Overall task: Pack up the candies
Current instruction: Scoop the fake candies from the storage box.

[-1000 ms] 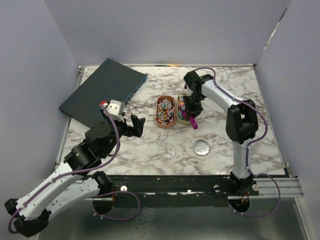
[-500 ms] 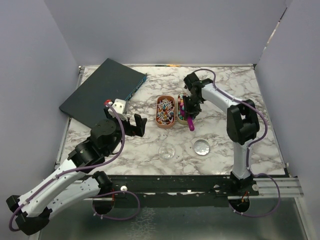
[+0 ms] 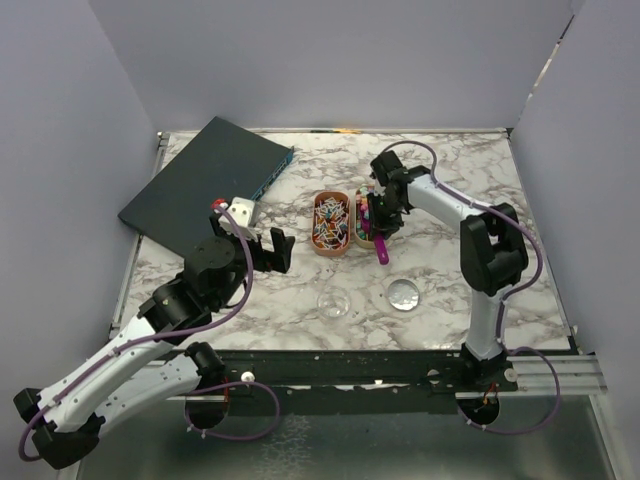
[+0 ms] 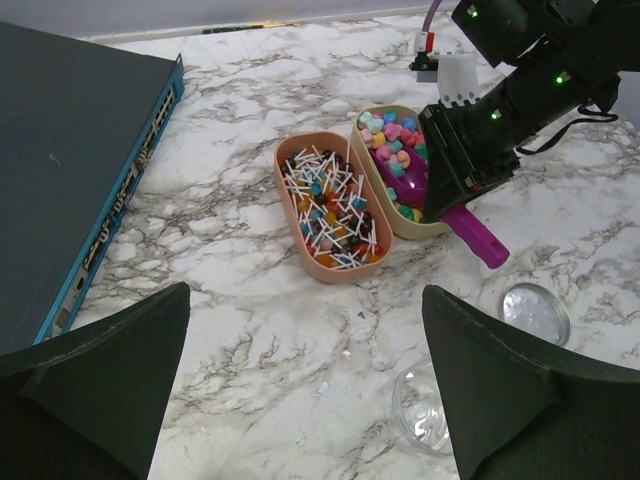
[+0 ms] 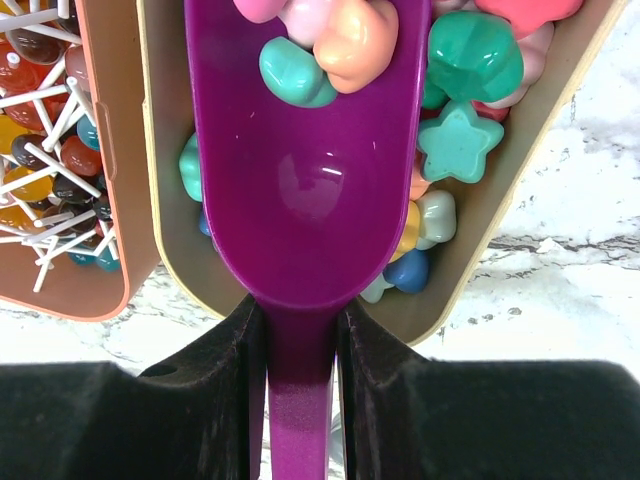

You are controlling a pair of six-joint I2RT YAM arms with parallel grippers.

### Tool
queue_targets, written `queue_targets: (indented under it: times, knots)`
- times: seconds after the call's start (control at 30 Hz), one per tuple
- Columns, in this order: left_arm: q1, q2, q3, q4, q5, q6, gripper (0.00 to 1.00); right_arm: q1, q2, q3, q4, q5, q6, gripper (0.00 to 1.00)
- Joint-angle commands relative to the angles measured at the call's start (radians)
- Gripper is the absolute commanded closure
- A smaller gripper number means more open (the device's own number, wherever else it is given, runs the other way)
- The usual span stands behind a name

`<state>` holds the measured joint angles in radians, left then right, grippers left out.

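Note:
Colourful candies point(image 5: 470, 60) (hearts, stars, balls) fill a beige oval tray point(image 3: 360, 237), which also shows in the left wrist view point(image 4: 372, 182) and the right wrist view point(image 5: 160, 200). Beside it on the left, a salmon oval tray point(image 3: 330, 250) holds small candies on white sticks point(image 4: 330, 205). My right gripper point(image 5: 300, 390) is shut on the handle of a purple scoop point(image 5: 305, 180). Its bowl lies in the beige tray with a few candies point(image 5: 330, 45) in it. The scoop handle point(image 3: 384, 248) sticks out toward me. My left gripper point(image 4: 305, 380) is open and empty, above bare marble left of the trays.
A clear round cup point(image 3: 334, 303) and a silver round lid point(image 3: 403, 294) lie on the marble table nearer than the trays. A dark blue flat box point(image 3: 205, 185) lies at the back left. Grey walls close in three sides.
My left arm has moved a little forward and to the right. My right gripper has shifted slightly with the scoop, still in the beige tray.

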<state>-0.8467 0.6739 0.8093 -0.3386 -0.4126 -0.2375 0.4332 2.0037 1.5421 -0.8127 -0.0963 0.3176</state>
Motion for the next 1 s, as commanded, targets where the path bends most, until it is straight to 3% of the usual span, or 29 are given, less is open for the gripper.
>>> queue_targets:
  times: [0.0, 0.97]
  knots:
    - [-0.002, 0.009, -0.01, -0.005, -0.023, 0.015, 0.01, -0.001, -0.015, -0.088, 0.106, 0.079, 0.0, 0.99]
    - [0.023, 0.064, -0.006, -0.007, -0.018, 0.015, 0.01, 0.016, -0.249, -0.352, 0.36, 0.224, 0.04, 1.0]
